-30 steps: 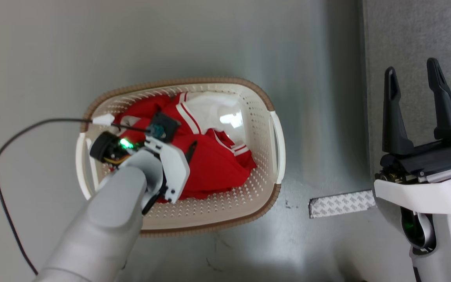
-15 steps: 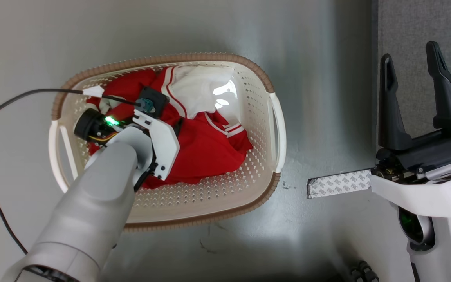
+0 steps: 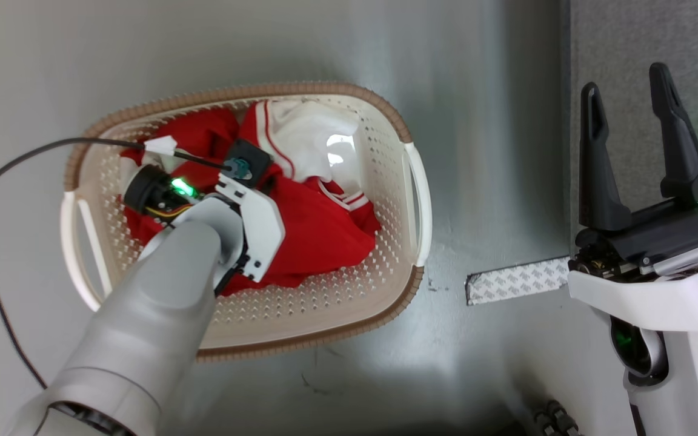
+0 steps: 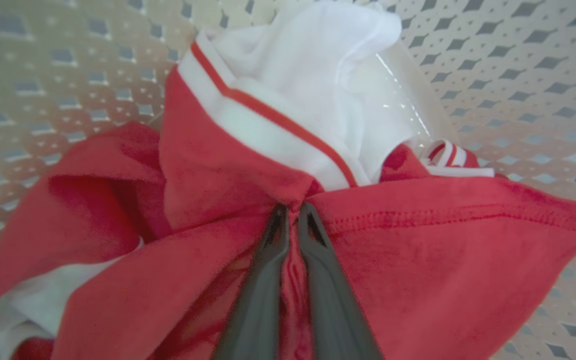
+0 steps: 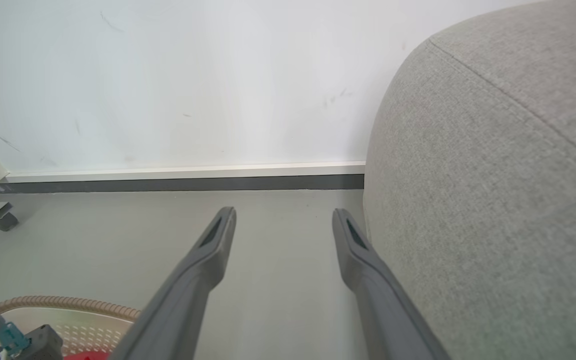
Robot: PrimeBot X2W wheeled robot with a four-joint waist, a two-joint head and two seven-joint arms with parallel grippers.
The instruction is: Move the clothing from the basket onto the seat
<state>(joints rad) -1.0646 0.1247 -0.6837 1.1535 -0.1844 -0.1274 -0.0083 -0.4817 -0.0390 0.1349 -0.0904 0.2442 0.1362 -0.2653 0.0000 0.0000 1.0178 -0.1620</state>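
Seat point(image 5: 493, 200): grey sofa, right of the basket point(image 3: 409, 290); no garment on the part visible. Basket: on the floor point(image 3: 494, 181), all clothing point(image 3: 319, 242) inside it. Left gripper point(image 4: 293, 215): sunk into the heap at basket centre, fingers now pinched together on a red fold; a second ago one finger showed clear over the cloth. Grasp judged made, lift outstanding. Right gripper point(image 3: 624, 79): right of the basket, beside the seat, fingers spread, holding nothing.
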